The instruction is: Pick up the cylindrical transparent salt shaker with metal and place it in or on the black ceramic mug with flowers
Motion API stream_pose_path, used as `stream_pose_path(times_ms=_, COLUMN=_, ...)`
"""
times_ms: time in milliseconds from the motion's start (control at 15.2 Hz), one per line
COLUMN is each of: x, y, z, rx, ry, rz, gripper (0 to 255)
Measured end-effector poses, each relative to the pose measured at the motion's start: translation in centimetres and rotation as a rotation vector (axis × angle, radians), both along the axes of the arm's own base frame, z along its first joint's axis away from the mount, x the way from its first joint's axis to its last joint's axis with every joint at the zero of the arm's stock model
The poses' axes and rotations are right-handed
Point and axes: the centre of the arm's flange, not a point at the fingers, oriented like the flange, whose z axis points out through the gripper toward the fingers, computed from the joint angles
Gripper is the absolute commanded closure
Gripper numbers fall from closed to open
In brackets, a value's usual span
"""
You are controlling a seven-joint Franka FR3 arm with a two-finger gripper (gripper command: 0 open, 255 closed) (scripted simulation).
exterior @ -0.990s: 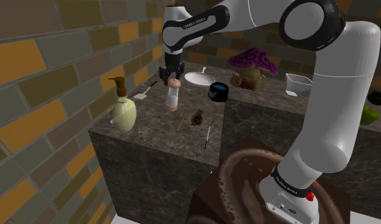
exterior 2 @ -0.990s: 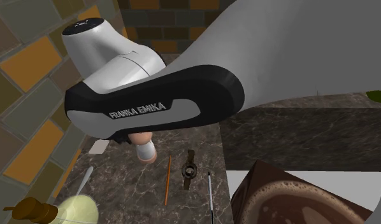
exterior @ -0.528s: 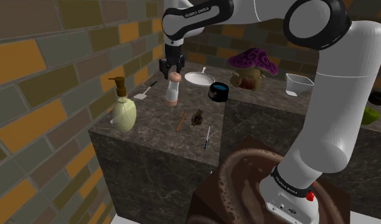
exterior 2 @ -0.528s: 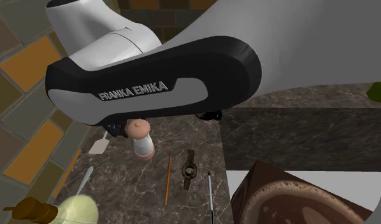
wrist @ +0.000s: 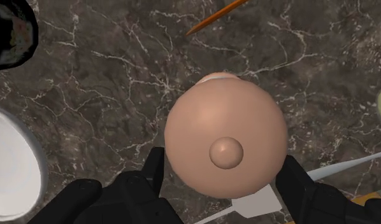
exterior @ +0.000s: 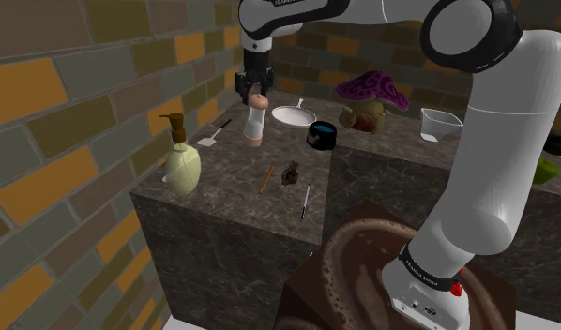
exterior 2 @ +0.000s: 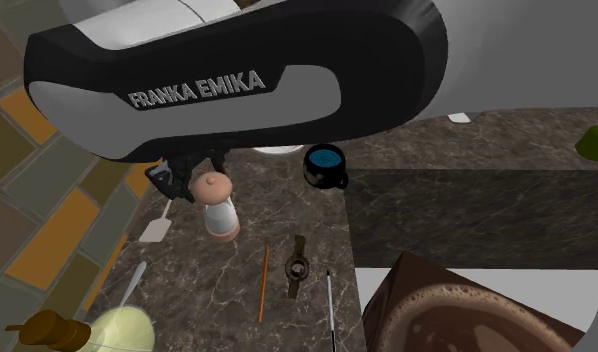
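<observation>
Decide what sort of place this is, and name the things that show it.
Probably a kitchen: a dark marbled counter against a brick wall bears a round white plate, a black mug and a pale green pump soap dispenser; the black gripper holds a pink-capped white salt shaker.

We see the salt shaker [exterior: 255, 120] with a peach-pink cap over a white body, and the counter [exterior: 232, 178] is dark marble veined in white. The mug [exterior: 321, 135] is black with a blue inside. The soap bottle [exterior: 182, 167] is pale yellow-green with a brown pump, and the wall [exterior: 72, 112] mixes orange, grey and brown bricks.
</observation>
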Motion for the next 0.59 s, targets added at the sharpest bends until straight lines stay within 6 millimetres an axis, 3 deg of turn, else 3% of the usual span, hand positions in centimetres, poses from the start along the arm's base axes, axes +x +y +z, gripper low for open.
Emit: stream_pose_path(times_ms=594, x=0.0, y=0.1, z=4.6, rx=0.000, ry=0.000, rz=0.000, gripper=255)
